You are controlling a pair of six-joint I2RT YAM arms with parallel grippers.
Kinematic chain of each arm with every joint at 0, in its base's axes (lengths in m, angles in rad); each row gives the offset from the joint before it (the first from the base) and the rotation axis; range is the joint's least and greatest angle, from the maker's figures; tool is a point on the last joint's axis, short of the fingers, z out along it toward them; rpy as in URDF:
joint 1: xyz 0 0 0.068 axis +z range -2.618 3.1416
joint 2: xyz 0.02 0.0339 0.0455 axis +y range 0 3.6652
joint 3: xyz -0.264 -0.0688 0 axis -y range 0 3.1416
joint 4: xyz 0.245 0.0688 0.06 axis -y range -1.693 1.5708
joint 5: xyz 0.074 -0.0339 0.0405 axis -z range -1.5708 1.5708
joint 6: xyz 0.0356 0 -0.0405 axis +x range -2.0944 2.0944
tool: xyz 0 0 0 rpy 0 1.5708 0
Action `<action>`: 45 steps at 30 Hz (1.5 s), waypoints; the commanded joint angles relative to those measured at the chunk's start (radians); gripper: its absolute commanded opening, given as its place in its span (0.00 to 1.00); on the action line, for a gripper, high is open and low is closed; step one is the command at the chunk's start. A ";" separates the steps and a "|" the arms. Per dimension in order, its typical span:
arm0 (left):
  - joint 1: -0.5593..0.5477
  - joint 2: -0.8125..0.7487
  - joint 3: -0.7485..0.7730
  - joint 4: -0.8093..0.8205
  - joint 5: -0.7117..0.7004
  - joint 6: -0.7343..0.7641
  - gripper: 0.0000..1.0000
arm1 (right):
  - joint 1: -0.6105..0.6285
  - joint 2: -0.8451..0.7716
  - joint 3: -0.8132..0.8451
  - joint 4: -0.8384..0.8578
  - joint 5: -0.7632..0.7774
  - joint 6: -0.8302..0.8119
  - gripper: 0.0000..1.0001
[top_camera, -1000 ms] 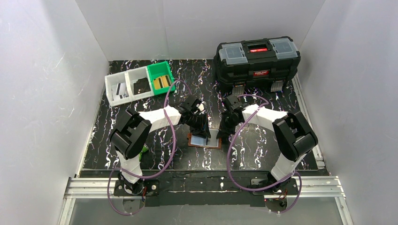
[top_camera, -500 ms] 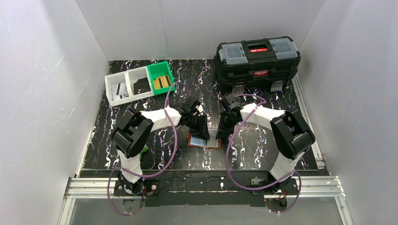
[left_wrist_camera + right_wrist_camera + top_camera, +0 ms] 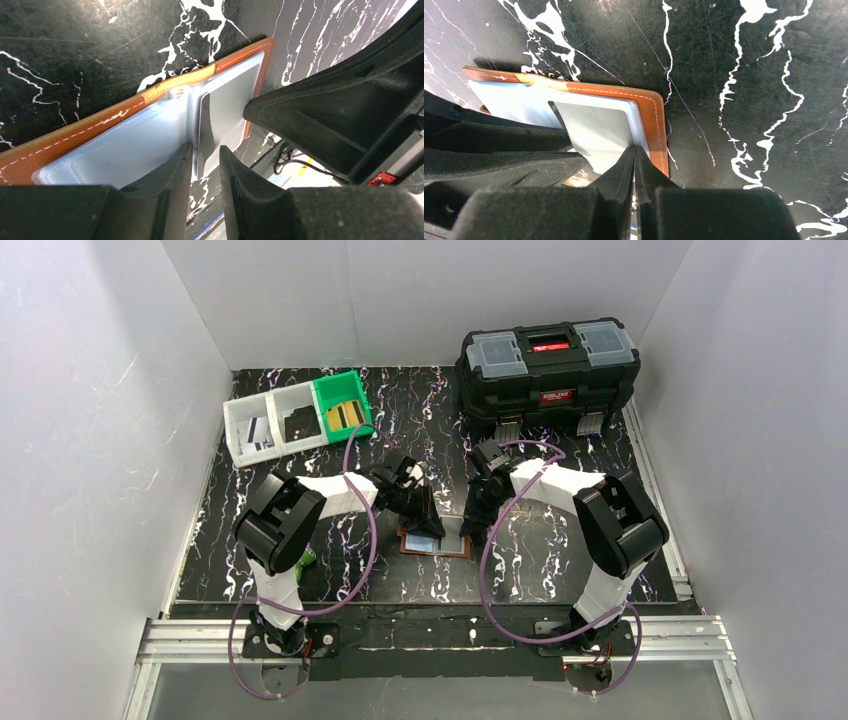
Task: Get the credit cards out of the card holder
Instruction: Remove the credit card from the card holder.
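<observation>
The brown card holder (image 3: 437, 542) lies open on the black marbled table between both arms, its pale pockets facing up (image 3: 65, 145) (image 3: 651, 120). A grey credit card (image 3: 596, 127) sits askew over its right half, partly out of the pocket (image 3: 227, 105). My left gripper (image 3: 428, 523) points down at the holder's middle. Its jaws (image 3: 204, 150) stand narrowly open, with the card's raised edge in the gap. My right gripper (image 3: 468, 530) is shut, its tips (image 3: 634, 150) resting on the right pocket's edge. It fills the right side of the left wrist view.
A big black toolbox (image 3: 548, 370) stands at the back right. A row of white and green bins (image 3: 295, 420) sits at the back left. A small green object (image 3: 308, 560) lies by the left arm. White walls enclose the table.
My left gripper has stayed in place over the holder, and its jaws have narrowed a little. The right gripper has stayed shut at the holder's right edge.
</observation>
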 commanded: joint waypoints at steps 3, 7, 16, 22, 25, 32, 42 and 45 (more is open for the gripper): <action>0.018 -0.052 -0.053 0.133 0.091 -0.072 0.23 | 0.019 0.042 0.005 0.019 0.002 -0.003 0.08; 0.022 -0.055 -0.069 0.159 0.104 -0.086 0.19 | 0.019 0.046 0.005 0.022 0.001 -0.004 0.08; 0.032 -0.051 -0.111 0.231 0.129 -0.130 0.11 | 0.019 0.055 0.002 0.022 -0.004 -0.002 0.08; 0.032 -0.048 -0.109 0.244 0.142 -0.129 0.08 | 0.019 0.055 0.008 0.019 -0.001 -0.005 0.08; 0.032 -0.040 -0.108 0.243 0.147 -0.125 0.10 | 0.020 0.054 0.018 0.016 -0.002 -0.007 0.08; 0.032 -0.034 -0.131 0.283 0.158 -0.147 0.10 | 0.048 0.088 0.053 0.012 -0.017 -0.010 0.08; 0.032 -0.035 -0.118 0.275 0.170 -0.133 0.11 | 0.052 0.100 0.072 -0.012 0.000 -0.020 0.08; 0.032 -0.033 -0.092 0.206 0.144 -0.097 0.11 | 0.053 0.104 0.079 -0.022 0.007 -0.028 0.09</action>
